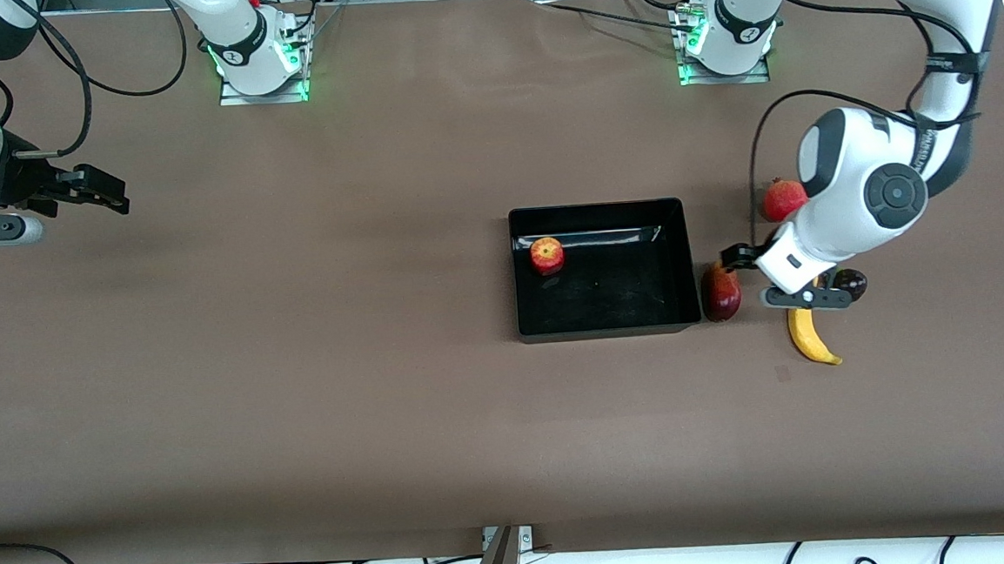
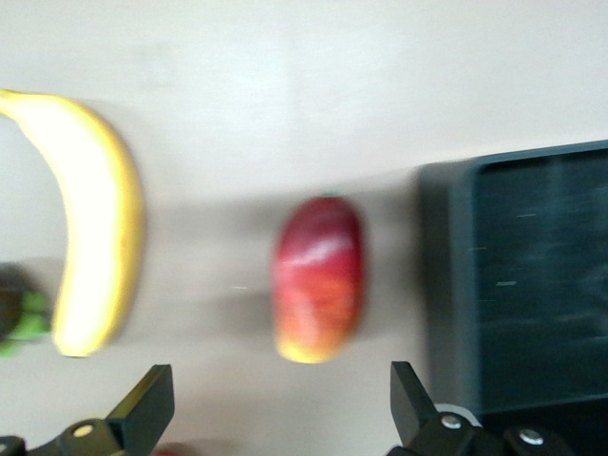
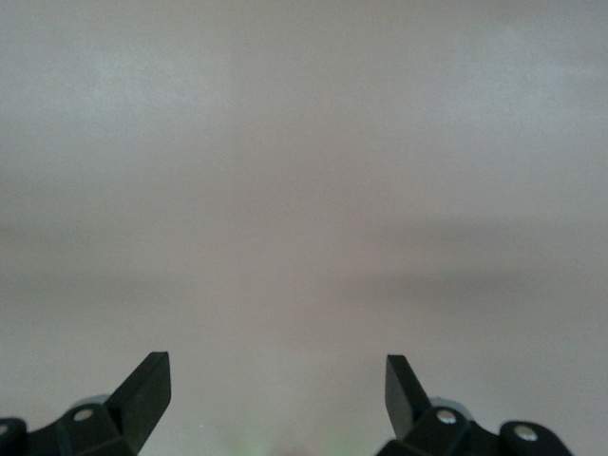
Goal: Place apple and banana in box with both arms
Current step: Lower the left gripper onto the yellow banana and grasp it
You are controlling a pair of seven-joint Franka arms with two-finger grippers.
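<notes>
From the front view: apple [image 1: 546, 255] already lying inside the black box [image 1: 690, 253], in the corner toward the right arm's end and the robot bases, so half the job looks done; banana [image 1: 810, 337] out on the bare desk, toward the left arm's end, nearer the camera than the box's front wall and well apart from it. Between box and banana, a dark-red mango-like fruit [image 1: 721, 293] just beside the box wall; a red pomegranate-like fruit [image 1: 782, 199] and a small dark fruit [image 1: 853, 281] partly hidden by the arm. Left gripper [image 1: 782, 275] hovering above the gap between mango and banana, presumably lining up on the banana. Right gripper [image 1: 87, 190] parked over the desk's edge at the right arm's end, waiting. From the left wrist view: fingers [image 2: 147, 407] spread wide, nothing between them, touching nothing; banana [image 2: 93, 223], mango [image 2: 318, 278] and a box wall [image 2: 446, 285] below. From the right wrist view: fingers [image 3: 142, 391] equally wide apart, empty, only bare desk [image 3: 304, 190] beneath.
</notes>
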